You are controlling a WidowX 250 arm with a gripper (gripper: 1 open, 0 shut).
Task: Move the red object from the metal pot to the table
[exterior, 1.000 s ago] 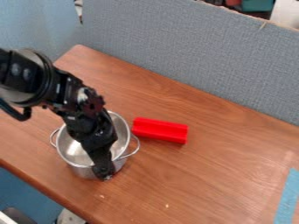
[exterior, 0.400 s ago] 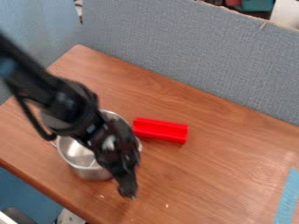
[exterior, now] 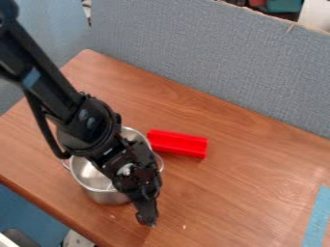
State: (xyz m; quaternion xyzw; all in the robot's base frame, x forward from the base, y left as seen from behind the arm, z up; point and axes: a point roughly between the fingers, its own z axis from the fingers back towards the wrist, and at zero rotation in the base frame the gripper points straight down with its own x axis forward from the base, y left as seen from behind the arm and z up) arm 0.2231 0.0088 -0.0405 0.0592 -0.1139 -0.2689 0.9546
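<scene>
Arm: the black robot arm had swung down and toward the near edge since a second before, so that its fingers (exterior: 146,214) hung low just off the near side of the shiny round steel pot (exterior: 93,179), almost at the brown wooden desk (exterior: 245,154).
Fingers: released and empty, with nothing seen between them.
Red object: the small bright red bar with square ends (exterior: 178,145) lay flat on the desk just beside the pot, on its far right, in the same place as a second earlier.
Meaning: judged from this, the bar was already out of the pot and the task looked done, with the arm merely moving clear.
Hidden: the arm covered much of the pot's rim and inside, but its handles could still be made out.
Blur: the fingertips were dark and smeared, and contact with the desk could not be told.
</scene>
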